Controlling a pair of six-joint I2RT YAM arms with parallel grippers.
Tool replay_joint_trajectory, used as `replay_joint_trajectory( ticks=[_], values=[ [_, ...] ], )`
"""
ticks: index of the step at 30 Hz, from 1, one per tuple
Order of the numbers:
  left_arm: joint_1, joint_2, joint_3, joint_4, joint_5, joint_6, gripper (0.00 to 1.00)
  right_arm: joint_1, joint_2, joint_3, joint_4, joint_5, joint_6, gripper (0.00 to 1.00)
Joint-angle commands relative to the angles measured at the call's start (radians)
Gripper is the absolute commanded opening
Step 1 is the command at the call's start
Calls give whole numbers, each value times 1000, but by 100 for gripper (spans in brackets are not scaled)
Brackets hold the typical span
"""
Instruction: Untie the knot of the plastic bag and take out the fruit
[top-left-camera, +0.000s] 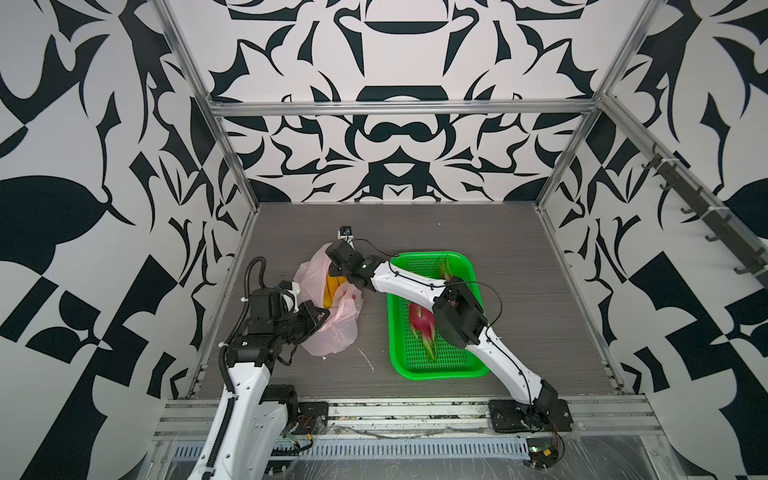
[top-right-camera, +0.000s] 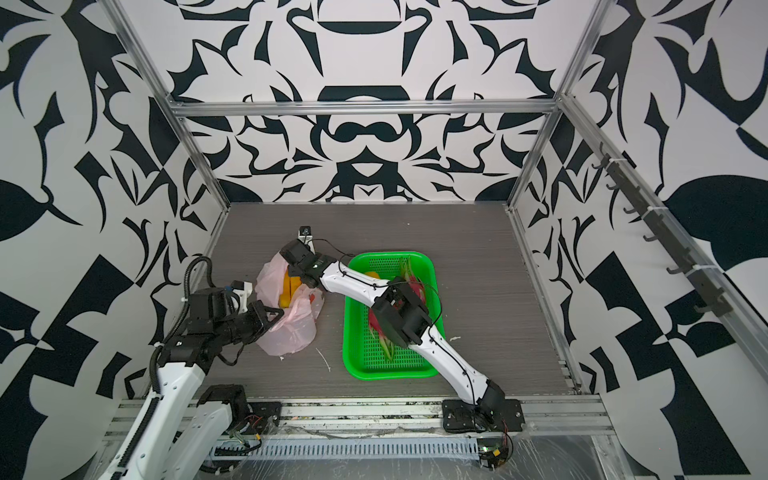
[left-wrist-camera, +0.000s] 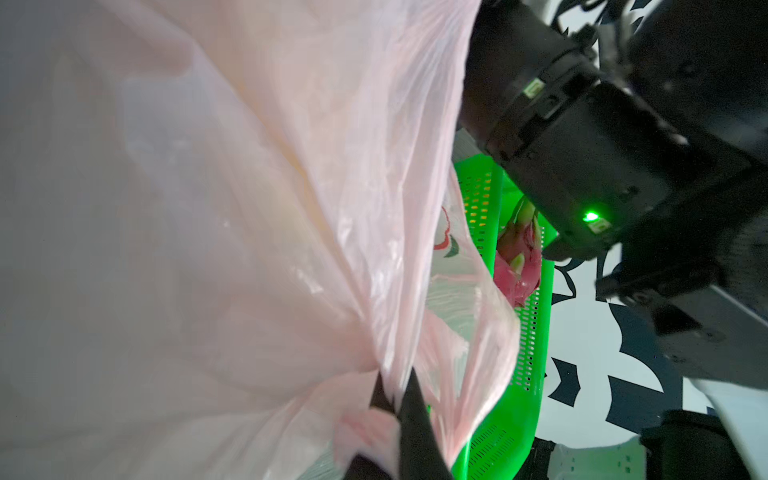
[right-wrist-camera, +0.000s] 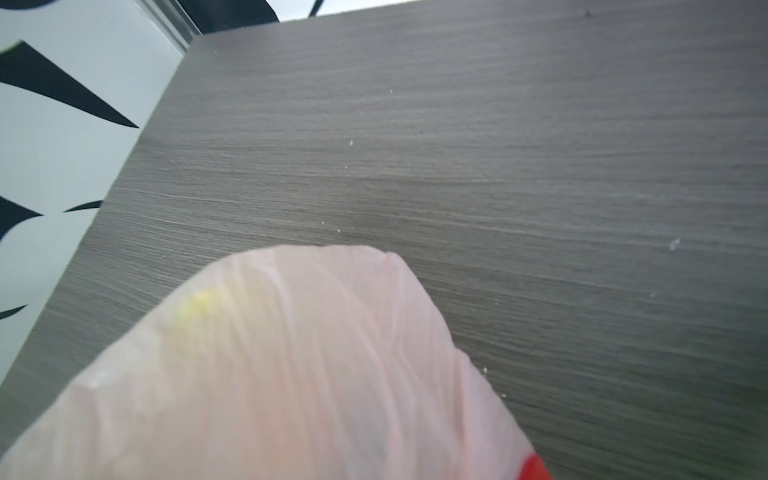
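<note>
The pale-pink plastic bag (top-left-camera: 332, 336) (top-right-camera: 291, 336) lies at the table's left with its mouth open; the knot does not show. Yellow bananas (top-left-camera: 331, 286) (top-right-camera: 291, 289) lie in the mouth. My left gripper (top-left-camera: 318, 318) (left-wrist-camera: 395, 382) is shut on a fold of the bag's near edge. My right gripper (top-left-camera: 334, 268) reaches across into the mouth above the bananas. Bag film (right-wrist-camera: 291, 374) hides its fingers in the right wrist view. Two magenta dragon fruits (top-left-camera: 419, 322) (top-left-camera: 444, 270) (left-wrist-camera: 517, 266) lie in the green basket (top-left-camera: 436, 372), and a bit of yellow fruit (top-right-camera: 371, 274) shows there.
The right arm's elbow (top-left-camera: 457, 316) hangs over the basket (top-right-camera: 390, 374) at centre right. A white scrap (top-left-camera: 368, 359) lies on the grey table (right-wrist-camera: 540, 166) between bag and basket. Patterned walls with metal rails close in the left, back and right sides.
</note>
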Motion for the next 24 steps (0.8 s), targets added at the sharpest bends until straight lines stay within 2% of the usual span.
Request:
replay_joint_trajectory(
  ticks=[1,8,15,19,21,24],
  values=[
    [-4,9,-29,6,-31,-7,0,-8,-86,-50,95,-30,-7,1],
    [-4,30,-42,44,-69,-19,0,-17,-163,-143,156,-94,-7,0],
    [-4,23,-31,48,-55,-27,0,-20,-179,-170,157,-123,-14,0],
    [-4,6,-14,31,-36,-22,0,-20,-162,-138,135,-179,-20,19],
    [-4,5,-1,21,-21,-16,0,-24,-156,-130,131,-197,-21,23],
    [-4,5,23,3,-11,-6,0,-28,-165,-135,129,-215,-18,25]
  ],
)
